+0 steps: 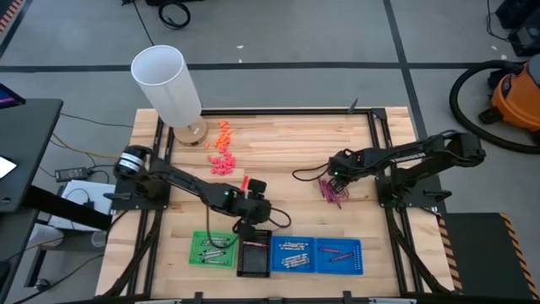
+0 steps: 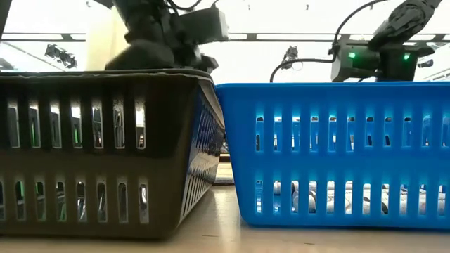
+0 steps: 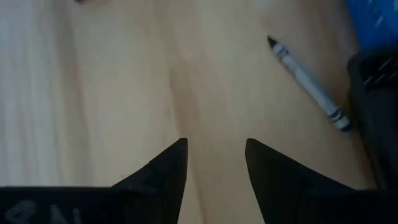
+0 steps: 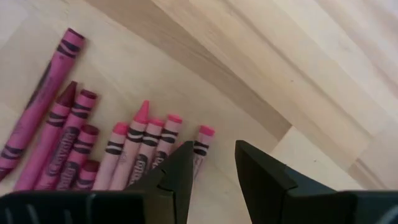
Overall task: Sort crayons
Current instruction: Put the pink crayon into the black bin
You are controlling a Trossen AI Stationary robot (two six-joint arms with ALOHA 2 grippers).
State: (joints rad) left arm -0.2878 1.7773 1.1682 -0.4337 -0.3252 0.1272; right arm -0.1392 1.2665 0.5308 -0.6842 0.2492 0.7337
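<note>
Overhead arrangement: a wooden table [image 1: 278,152] carries a row of four trays along its near edge: a green tray [image 1: 196,252], a black tray [image 1: 254,266], and two blue trays [image 1: 302,267] [image 1: 354,263]. Grey crayons lie in the green tray and in the first blue tray; magenta crayons [image 1: 337,254] lie in the second blue tray.

The left gripper [image 1: 251,226] hangs just behind the black tray. Its wrist view shows the fingers [image 3: 163,169] parted and empty above bare wood, with one grey crayon [image 3: 307,83] lying on the table near the black tray's wall.

The right gripper [image 1: 332,176] is over a loose pile of magenta crayons [image 1: 332,191] at the table's right centre. In its wrist view the fingers [image 4: 261,168] stand apart with nothing between them, just beside the tips of the nearest magenta crayons [image 4: 134,149], which lie side by side on the wood.

At the far left of the table stands a white cylinder [image 1: 166,84] on a wooden base, with small orange and pink lumps [image 1: 223,148] scattered near it. An orange vacuum cleaner [image 1: 516,93] sits on the floor beyond the table's right side.

The table-level view shows the black basket wall [image 2: 105,154] touching the blue one [image 2: 337,154].
</note>
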